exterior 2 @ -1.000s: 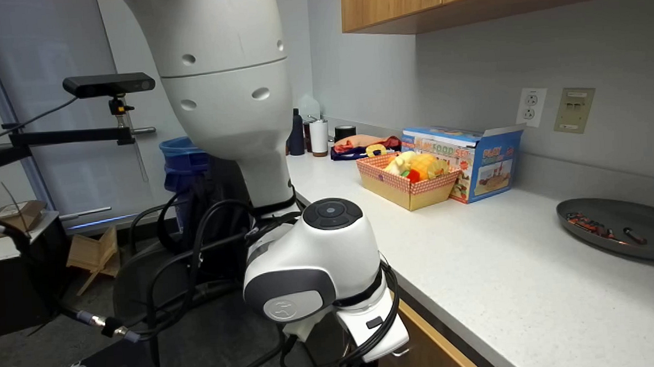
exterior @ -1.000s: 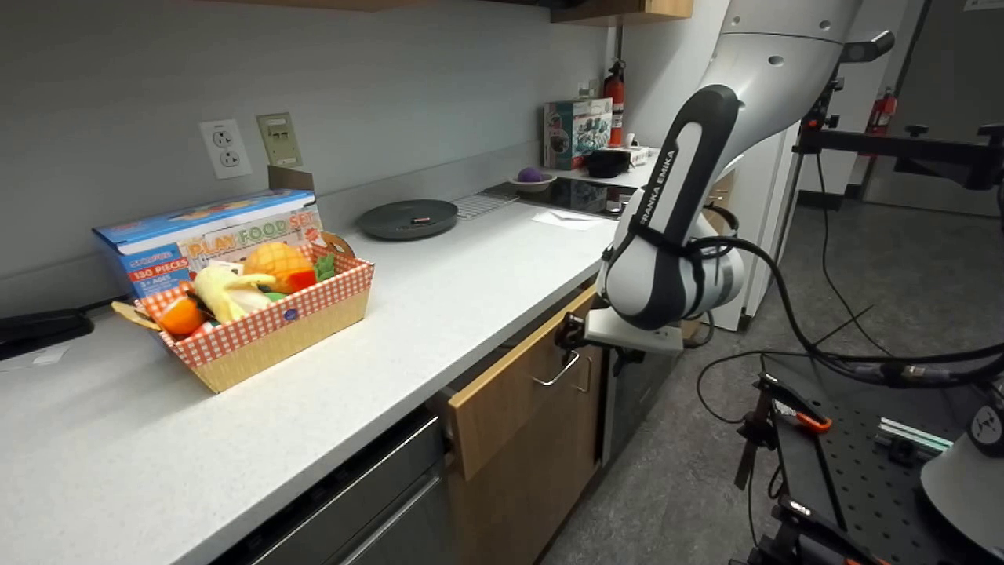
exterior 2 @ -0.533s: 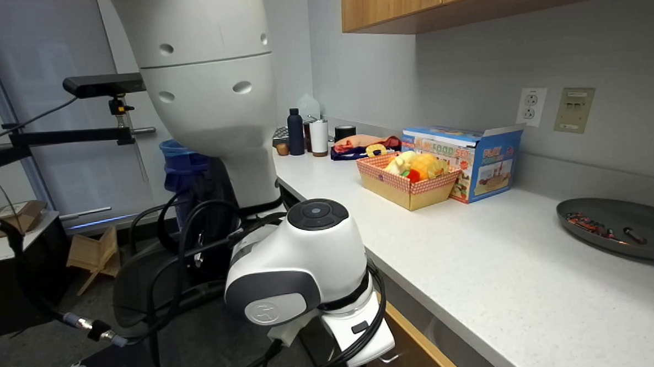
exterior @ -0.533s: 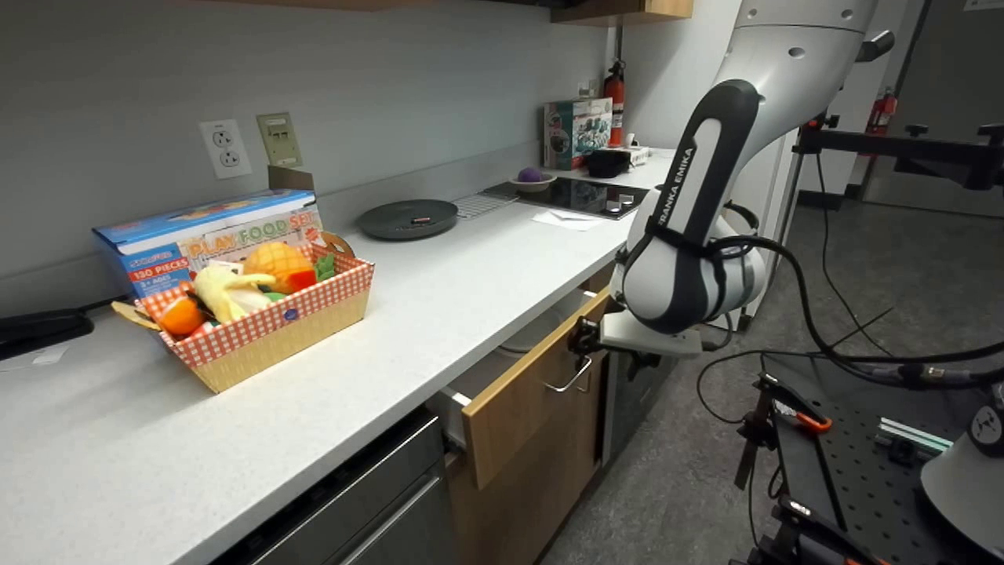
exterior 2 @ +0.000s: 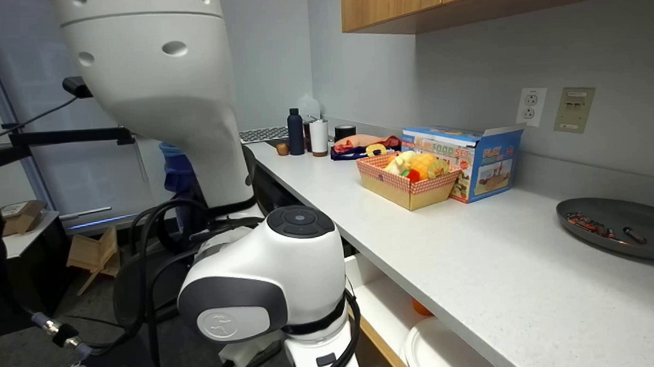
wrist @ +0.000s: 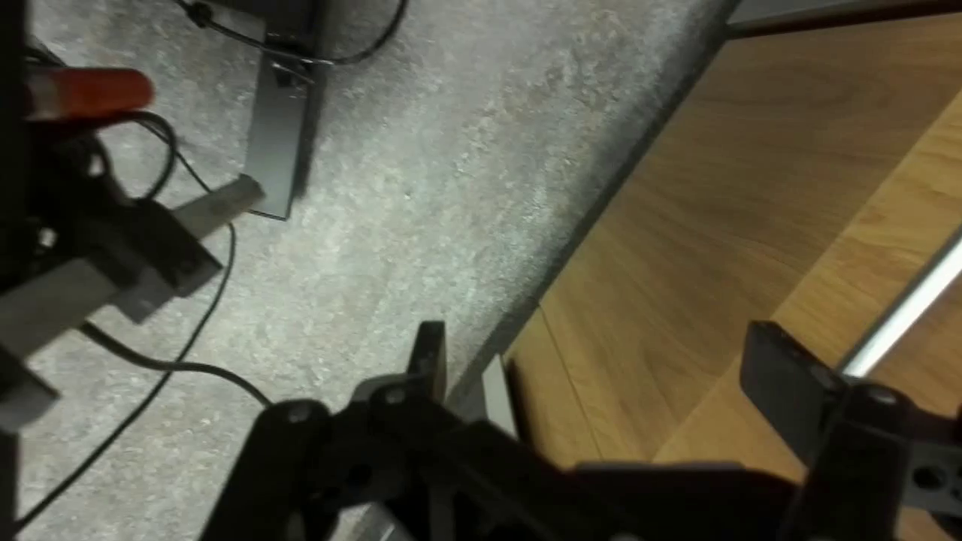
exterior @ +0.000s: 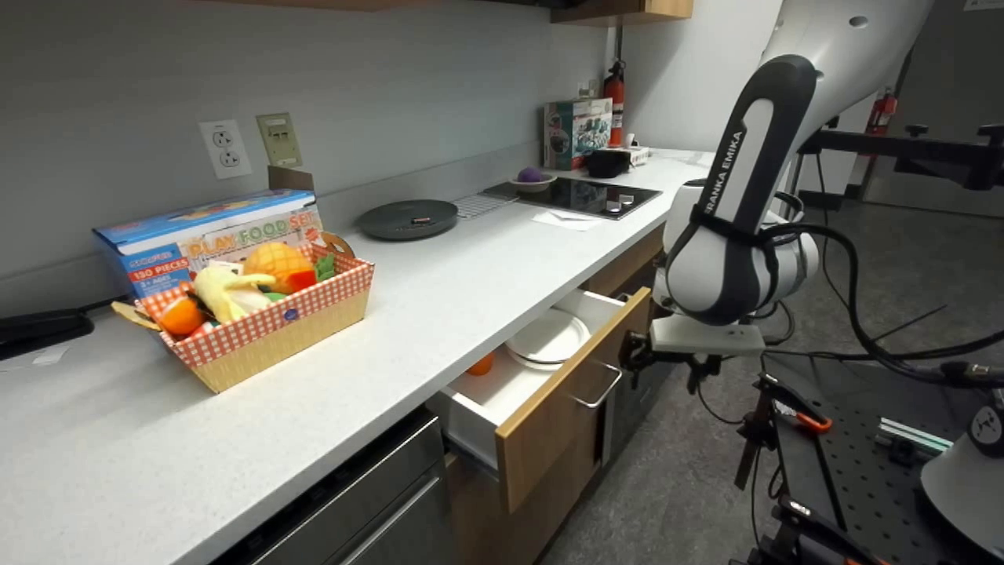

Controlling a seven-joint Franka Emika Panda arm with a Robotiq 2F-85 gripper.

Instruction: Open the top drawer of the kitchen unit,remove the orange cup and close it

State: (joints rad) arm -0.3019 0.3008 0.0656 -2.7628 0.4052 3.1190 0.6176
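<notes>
In both exterior views, we are seeing the surface (exterior: pixel 439 314) hiding part of the orange cup (exterior: pixel 481 364); in the wrist view, the right edge is cutting off the handle (wrist: pixel 906 309).

A grey wall (exterior: pixel 439 86) rose behind the back edge of the pale counter (exterior: pixel 408 329), and I saw how it darkened beneath the wooden cupboards (exterior 2: pixel 440 5). A white socket plate (exterior 2: pixel 532 107) sat above that edge. Past the front edge spread mottled grey floor (exterior: pixel 682 455).
</notes>
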